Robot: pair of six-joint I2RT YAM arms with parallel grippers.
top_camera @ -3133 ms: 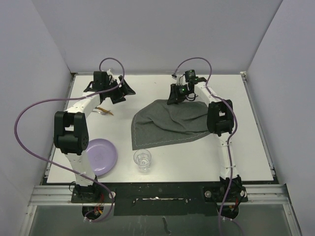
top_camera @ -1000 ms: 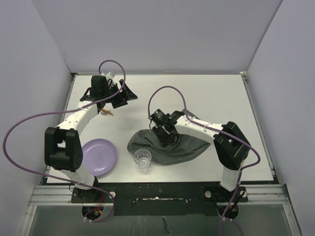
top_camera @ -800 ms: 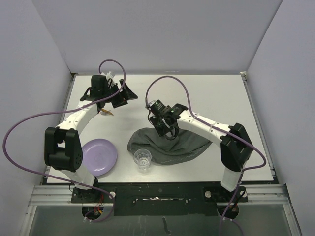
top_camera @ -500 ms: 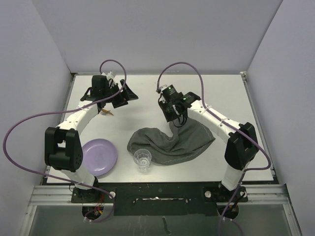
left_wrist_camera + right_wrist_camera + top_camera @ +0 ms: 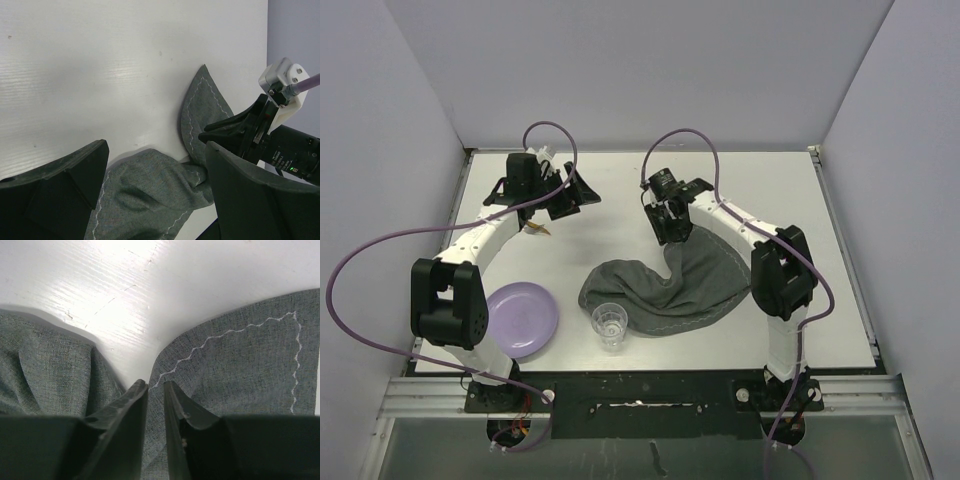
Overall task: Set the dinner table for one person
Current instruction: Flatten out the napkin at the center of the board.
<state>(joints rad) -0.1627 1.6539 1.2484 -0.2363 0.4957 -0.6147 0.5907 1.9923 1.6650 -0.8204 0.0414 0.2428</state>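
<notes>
Your right gripper [image 5: 154,386] has its fingers [image 5: 131,405] slightly open above a stitched edge of the grey placemat [image 5: 660,285]. It hovers empty over the cloth's 12 o'clock, while the cloth lies crumpled mid-way across the white dinner table [image 5: 800,200]. Your left gripper [image 5: 157,147] hangs spread wide, holding nothing, at the cloth's 10 o'clock. A clear glass [image 5: 610,325] stands just beside the cloth's 7 o'clock edge, with a purple plate [image 5: 525,318] at the glass's 9 o'clock.
</notes>
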